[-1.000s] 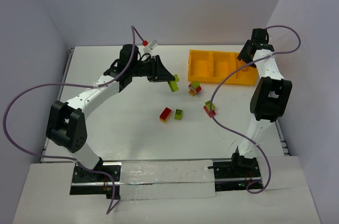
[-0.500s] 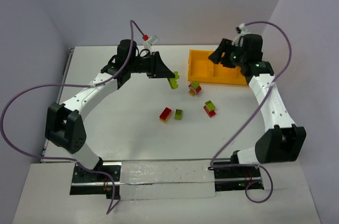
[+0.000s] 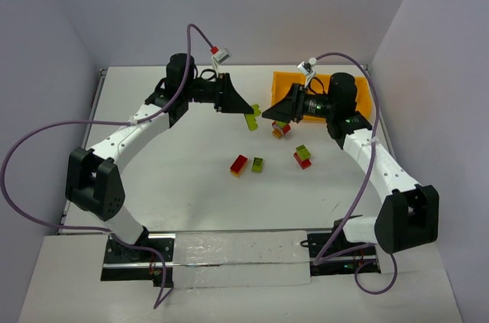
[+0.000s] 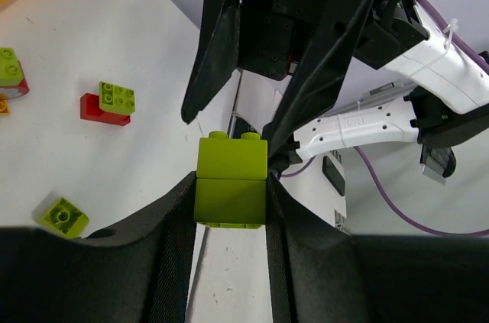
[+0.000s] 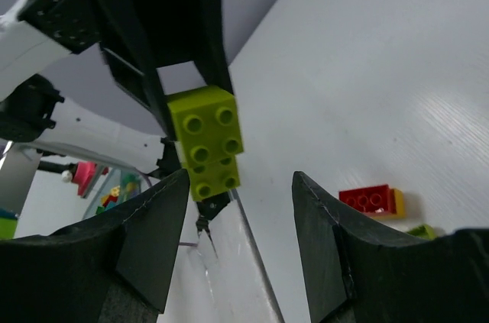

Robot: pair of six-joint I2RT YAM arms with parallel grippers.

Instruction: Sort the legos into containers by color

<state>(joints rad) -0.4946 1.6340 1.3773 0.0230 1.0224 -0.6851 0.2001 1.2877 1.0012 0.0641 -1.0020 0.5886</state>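
Above white table [image 3: 179, 182], left claw [image 4: 230, 199] grips lime brick stack [image 4: 231, 166], studs facing part-open right claw [image 5: 238, 185].

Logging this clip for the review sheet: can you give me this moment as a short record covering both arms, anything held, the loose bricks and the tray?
left gripper: shut on a lime two-brick stack, held off the table
right gripper: open, facing the stack, not touching it
loose bricks: red-and-yellow pair, lime single, lime-on-red pair, mixed cluster
tray: orange-yellow, far side, largely hidden behind the right arm; contents cannot be told
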